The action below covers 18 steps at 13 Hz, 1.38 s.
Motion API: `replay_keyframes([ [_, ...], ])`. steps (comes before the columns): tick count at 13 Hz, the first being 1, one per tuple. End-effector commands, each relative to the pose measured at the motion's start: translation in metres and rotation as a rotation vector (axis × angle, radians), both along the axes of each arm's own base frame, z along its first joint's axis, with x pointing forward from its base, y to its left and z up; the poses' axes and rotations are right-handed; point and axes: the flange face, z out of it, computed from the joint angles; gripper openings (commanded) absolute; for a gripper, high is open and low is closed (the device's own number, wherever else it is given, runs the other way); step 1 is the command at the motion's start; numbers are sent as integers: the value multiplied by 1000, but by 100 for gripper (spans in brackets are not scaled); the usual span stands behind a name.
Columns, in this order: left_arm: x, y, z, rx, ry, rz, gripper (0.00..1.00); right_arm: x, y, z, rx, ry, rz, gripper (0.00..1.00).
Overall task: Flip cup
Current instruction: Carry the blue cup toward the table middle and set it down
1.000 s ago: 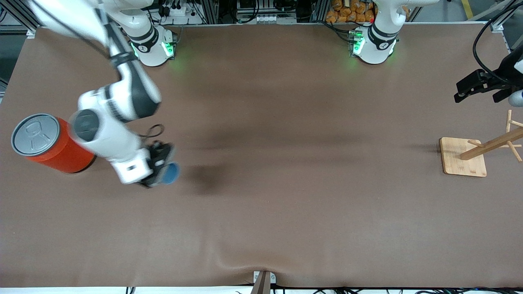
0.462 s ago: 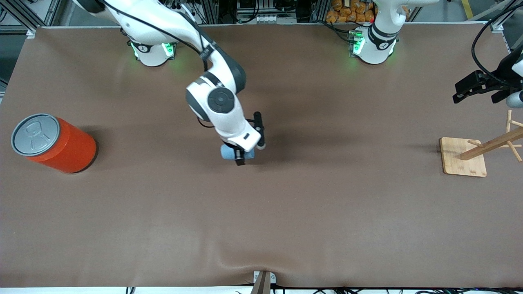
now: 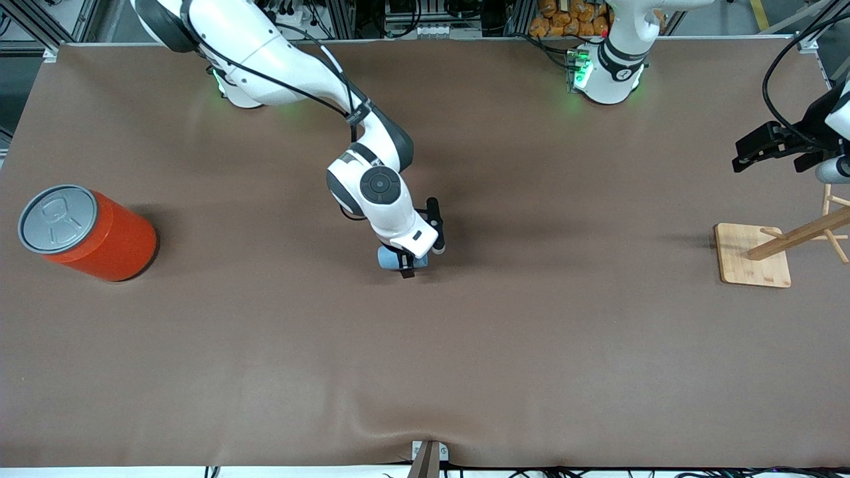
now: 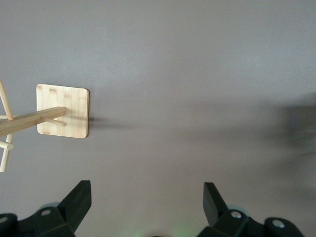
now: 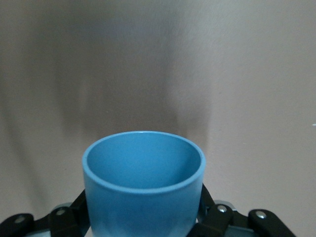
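The small light-blue cup point(image 3: 388, 258) is held in my right gripper point(image 3: 406, 263) over the middle of the brown table, mostly hidden under the white wrist. In the right wrist view the cup point(image 5: 143, 190) fills the space between the black fingers point(image 5: 69, 217), its open mouth turned toward the wrist camera and its inside empty. My left gripper point(image 3: 770, 147) is open and empty in the air near the left arm's end of the table, above the wooden stand. In the left wrist view its fingertips point(image 4: 79, 197) stand wide apart.
A large orange can point(image 3: 89, 230) with a grey pull-tab lid stands near the right arm's end of the table. A wooden peg stand on a square base point(image 3: 754, 255) sits near the left arm's end; it also shows in the left wrist view point(image 4: 63, 110).
My right arm carried the cup from beside the orange can to the middle of the table, then a little further toward the left arm's end. The left gripper has barely shifted.
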Motion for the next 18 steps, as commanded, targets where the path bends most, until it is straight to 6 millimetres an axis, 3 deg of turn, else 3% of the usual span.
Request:
replay_keyframes([
  [1,0,1,2,-14,8,-4,100,2,10,-6,-30,-51,16,100],
  [5,-1,0,3,-14,5,-6,100,5,8,10,-41,-69,18,100],
  [7,0,0,2,-14,6,-6,100,7,-1,39,-77,-37,-9,100],
  [11,4,-12,0,-30,9,-17,100,7,-19,117,-81,-1,-196,100],
  [13,14,-27,-17,-159,38,-5,100,16,-38,142,-83,-6,-274,100],
  [16,47,-52,-78,-375,133,3,100,33,-76,174,-90,2,-449,100],
  [18,66,-72,-104,-418,124,6,100,37,-96,193,-110,-9,-680,100],
])
